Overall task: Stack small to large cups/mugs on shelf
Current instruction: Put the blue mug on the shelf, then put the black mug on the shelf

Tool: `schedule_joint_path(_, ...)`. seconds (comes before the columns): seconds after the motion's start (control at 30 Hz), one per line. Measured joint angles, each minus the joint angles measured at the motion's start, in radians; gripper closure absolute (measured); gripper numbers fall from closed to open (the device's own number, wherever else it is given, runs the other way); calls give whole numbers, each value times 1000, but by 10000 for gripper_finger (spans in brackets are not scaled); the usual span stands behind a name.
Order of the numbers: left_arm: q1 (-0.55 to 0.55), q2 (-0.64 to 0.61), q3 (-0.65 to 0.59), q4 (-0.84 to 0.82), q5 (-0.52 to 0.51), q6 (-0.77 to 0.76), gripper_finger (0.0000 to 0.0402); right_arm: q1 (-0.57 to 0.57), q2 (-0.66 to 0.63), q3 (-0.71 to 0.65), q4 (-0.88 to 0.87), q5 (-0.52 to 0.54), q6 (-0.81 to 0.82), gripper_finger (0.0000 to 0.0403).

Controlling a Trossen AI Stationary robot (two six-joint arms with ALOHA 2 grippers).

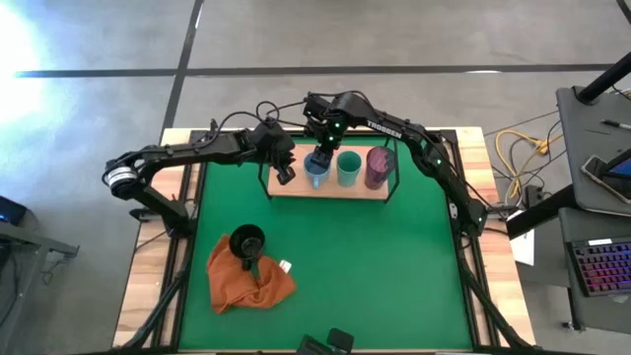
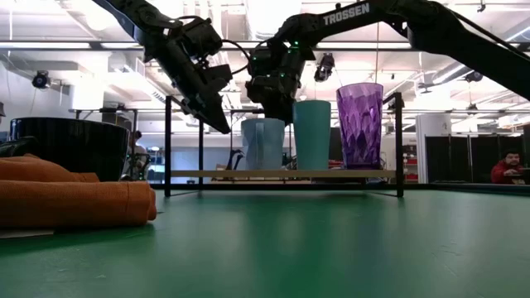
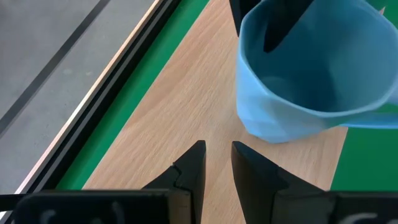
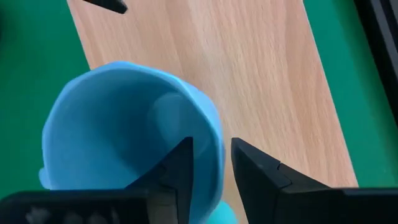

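On the wooden shelf [image 1: 296, 188] stand a light blue mug [image 1: 316, 169], a teal cup [image 1: 348, 169] and a purple tumbler [image 1: 380, 166] in a row, each on its base. My right gripper [image 1: 322, 148] straddles the blue mug's rim from above. My left gripper [image 1: 285, 176] hovers over the shelf's bare left end, nearly shut and empty, just left of the blue mug [image 3: 305, 68]. The black mug [image 1: 246, 240] sits on the orange cloth [image 1: 246, 281] at the near left. My right gripper straddles the blue mug's wall at the rim [image 4: 212, 140], one finger [image 4: 181, 165] inside the mug and one [image 4: 252, 171] outside. The fingers come from above, pointing down. The mug stands upright with its base on the shelf board [image 2: 263, 170].
The shelf's thin black frame posts [image 2: 168, 145] rise at its corners. A green mat [image 1: 394, 266] covers the table, with free room at the near right. The left end of the shelf board [image 3: 186, 99] is bare. People show in the room beyond.
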State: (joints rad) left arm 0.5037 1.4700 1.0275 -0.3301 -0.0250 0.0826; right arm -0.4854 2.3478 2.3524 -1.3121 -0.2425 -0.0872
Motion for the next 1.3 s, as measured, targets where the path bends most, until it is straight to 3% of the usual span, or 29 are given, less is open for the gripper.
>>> schedule_joint_path(0.2, 0, 0, 0, -1, 0, 0, 338, -1, 0, 0, 19, 10, 0, 307)
schedule_joint_path(0.37, 0, -5, 4, -17, 0, 0, 338, -1, -2, 1, 30, 87, -3, 300)
schedule_joint_path(0.8, -1, -106, -4, -26, 13, -60, 338, -2, -33, 3, 38, 87, -8, 285)
schedule_joint_path(1.3, -8, -162, -24, -91, 15, -102, 338, -17, -152, 4, 72, 87, 5, 283)
